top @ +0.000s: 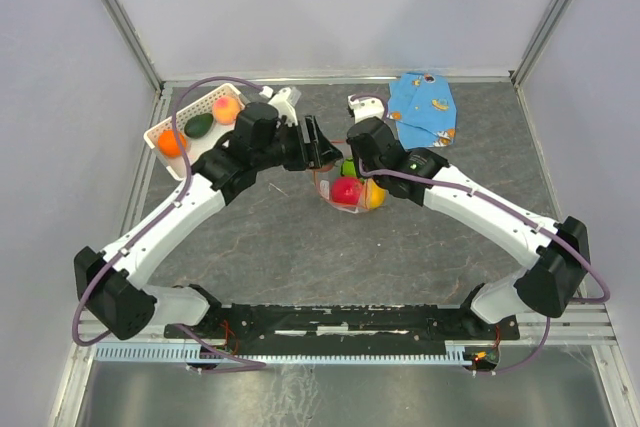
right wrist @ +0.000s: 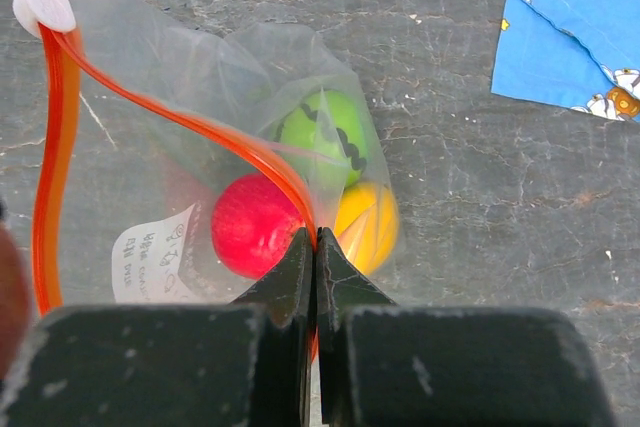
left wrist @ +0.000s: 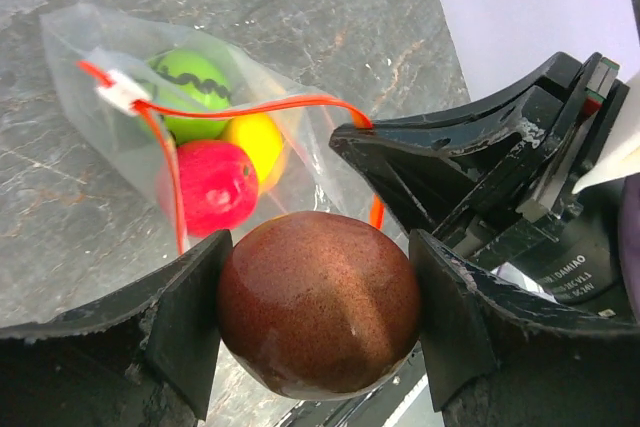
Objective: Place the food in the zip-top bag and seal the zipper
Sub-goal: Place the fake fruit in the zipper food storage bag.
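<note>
- Left hand (left wrist: 315, 282) gripped a russet-brown toy fruit (left wrist: 318, 332) between its fingers, close to the open mouth of the zip-top bag (right wrist: 180, 57).
- Right hand (right wrist: 315, 247) was pinched tight on the red-orange zipper (right wrist: 50, 147).
- That bag lay mid-desk (top: 300, 257), holding the red fruit (right wrist: 255, 225), yellow fruit (right wrist: 368, 222) and striped green fruit (right wrist: 322, 132).
- Orange fruit (top: 170, 142), dark green fruit (top: 199, 125) and peach fruit (top: 226, 108) sat in the white basket (top: 215, 95), far left.

Frame edge cut off the blue cloth (right wrist: 570, 37), label (right wrist: 155, 257) print was too small to read, yellow fruit (left wrist: 258, 142) lay half hidden behind red fruit (left wrist: 212, 185).
</note>
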`<state>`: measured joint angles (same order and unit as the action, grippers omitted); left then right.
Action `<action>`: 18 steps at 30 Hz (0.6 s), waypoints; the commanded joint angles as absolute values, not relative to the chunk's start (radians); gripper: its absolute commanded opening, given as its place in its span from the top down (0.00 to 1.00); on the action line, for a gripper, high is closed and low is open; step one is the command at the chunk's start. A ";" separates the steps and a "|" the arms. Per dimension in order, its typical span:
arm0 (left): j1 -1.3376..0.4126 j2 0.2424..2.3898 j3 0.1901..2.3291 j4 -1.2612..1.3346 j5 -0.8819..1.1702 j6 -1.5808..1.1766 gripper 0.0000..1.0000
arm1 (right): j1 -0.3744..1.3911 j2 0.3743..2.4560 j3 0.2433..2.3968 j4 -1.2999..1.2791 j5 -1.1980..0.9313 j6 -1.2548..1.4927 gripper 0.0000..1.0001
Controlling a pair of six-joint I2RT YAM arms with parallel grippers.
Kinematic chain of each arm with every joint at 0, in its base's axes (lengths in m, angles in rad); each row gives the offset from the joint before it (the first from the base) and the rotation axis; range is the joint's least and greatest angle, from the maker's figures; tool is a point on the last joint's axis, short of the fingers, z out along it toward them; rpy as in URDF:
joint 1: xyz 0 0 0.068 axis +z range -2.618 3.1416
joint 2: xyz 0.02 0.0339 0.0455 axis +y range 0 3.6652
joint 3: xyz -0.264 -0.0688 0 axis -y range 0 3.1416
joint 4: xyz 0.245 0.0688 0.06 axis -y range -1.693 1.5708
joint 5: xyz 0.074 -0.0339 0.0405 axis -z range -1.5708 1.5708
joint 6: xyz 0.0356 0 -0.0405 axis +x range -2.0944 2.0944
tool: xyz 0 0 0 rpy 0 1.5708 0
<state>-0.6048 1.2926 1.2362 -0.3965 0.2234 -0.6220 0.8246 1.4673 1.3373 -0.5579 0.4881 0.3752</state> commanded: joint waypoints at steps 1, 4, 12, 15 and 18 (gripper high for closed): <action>-0.646 1.332 1.236 -0.304 0.229 -0.671 0.42 | 0.822 1.425 1.396 -0.556 0.464 0.401 0.98; -0.666 1.348 1.218 -0.295 0.179 -0.680 0.42 | 0.822 1.417 1.395 -0.555 0.462 0.408 0.98; -0.670 1.380 1.149 -0.305 0.062 -0.749 0.42 | 0.822 1.399 1.369 -0.534 0.452 0.429 0.98; -0.670 1.401 1.160 -0.332 0.035 -0.749 0.41 | 0.823 1.399 1.361 -0.524 0.440 0.436 0.98; -0.672 1.420 1.170 -0.346 0.016 -0.749 0.40 | 0.822 1.401 1.357 -0.522 0.421 0.442 0.98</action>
